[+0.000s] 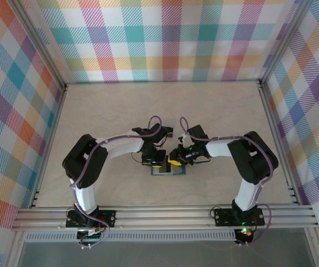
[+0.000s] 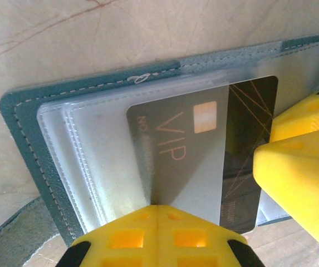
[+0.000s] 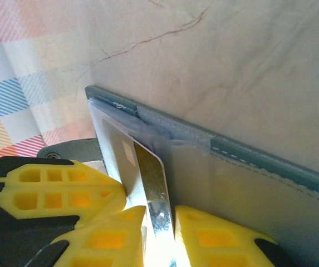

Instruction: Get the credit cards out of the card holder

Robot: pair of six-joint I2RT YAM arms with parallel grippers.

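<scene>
Both arms bow elbows-out with wrists folded inward, and the grippers meet over the card holder at 6 o'clock on the counter.
Right gripper stands part open around the glossy grey VIP credit card's edge. Left gripper is closed and empty, tips at the card's 6 o'clock edge. The holder lies open, long axis 9-to-3, with a stitched teal cover and clear plastic sleeves.

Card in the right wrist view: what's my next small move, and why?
Probably close the right jaws on the card, ready to slide it out of its clear sleeve. They stand open around its free edge, its other half sits inside the sleeve, and the shut left jaws appear to pin the holder.
</scene>
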